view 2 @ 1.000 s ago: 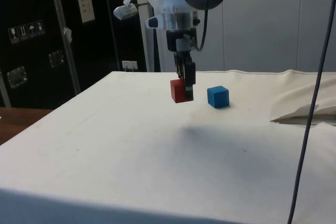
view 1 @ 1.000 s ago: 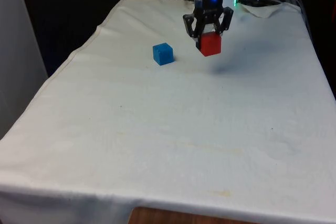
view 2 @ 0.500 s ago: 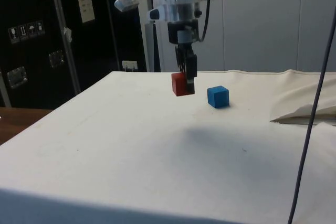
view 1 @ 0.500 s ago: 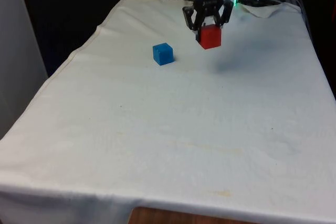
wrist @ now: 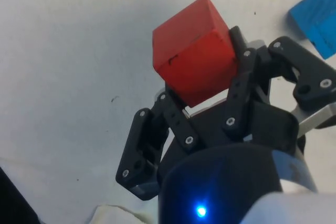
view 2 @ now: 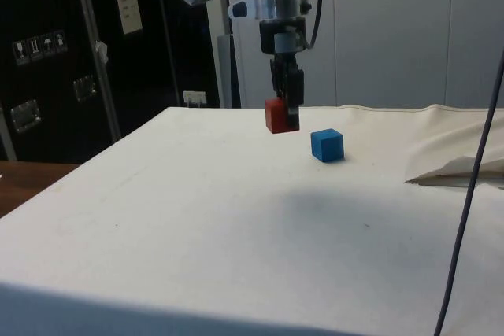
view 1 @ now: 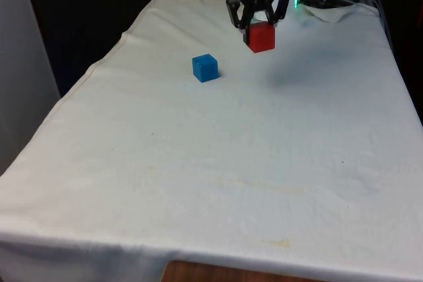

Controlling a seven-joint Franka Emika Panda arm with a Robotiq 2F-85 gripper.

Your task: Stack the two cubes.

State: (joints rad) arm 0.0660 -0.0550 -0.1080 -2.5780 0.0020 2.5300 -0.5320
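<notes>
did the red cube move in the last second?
Yes. Held in the gripper, the red cube has risen and shifted toward the blue cube, which stays put on the cloth.

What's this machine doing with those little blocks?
The robot's gripper is holding a red cube in the air above the white cloth. A blue cube sits by itself on the cloth, off to the front view's left of the red one. The red cube is not over the blue one yet, so nothing is stacked.
</notes>
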